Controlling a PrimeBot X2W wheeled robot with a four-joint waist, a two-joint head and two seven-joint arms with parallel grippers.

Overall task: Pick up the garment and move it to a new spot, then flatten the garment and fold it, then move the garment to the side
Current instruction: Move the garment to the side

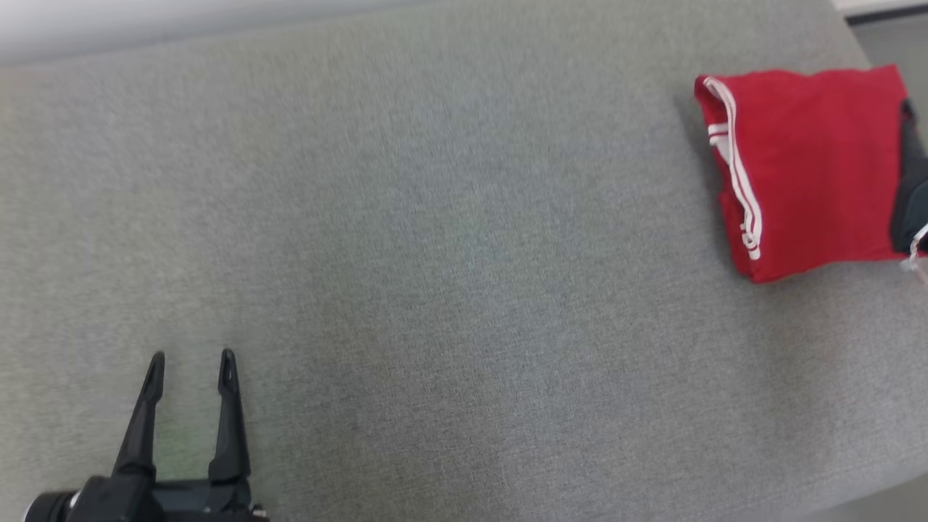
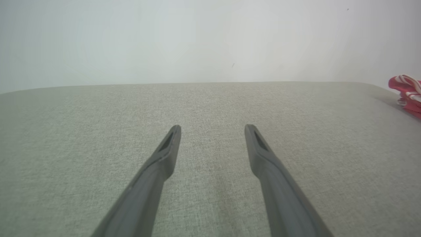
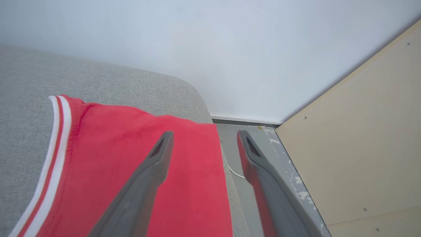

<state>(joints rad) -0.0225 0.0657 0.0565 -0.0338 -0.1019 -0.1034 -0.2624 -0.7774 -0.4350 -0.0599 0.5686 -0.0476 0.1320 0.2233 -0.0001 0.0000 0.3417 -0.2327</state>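
Observation:
The garment (image 1: 812,167) is red with white striped trim and lies folded flat at the far right of the grey padded surface (image 1: 449,254). In the right wrist view my right gripper (image 3: 204,134) hovers open over the right edge of the garment (image 3: 108,148), with nothing between its fingers. A dark shape (image 1: 912,181) overlaps the garment's right side at the head view's border. My left gripper (image 1: 192,357) stands open and empty at the lower left, far from the garment. In the left wrist view the left gripper (image 2: 213,126) points across bare fabric, with the garment (image 2: 406,95) at the far right.
The padded surface ends just right of the garment, where it drops to a grey floor (image 3: 253,197) with a thin white cable (image 3: 235,171). A pale wooden panel (image 3: 355,148) stands beyond the floor. A white wall (image 3: 210,49) runs behind the surface.

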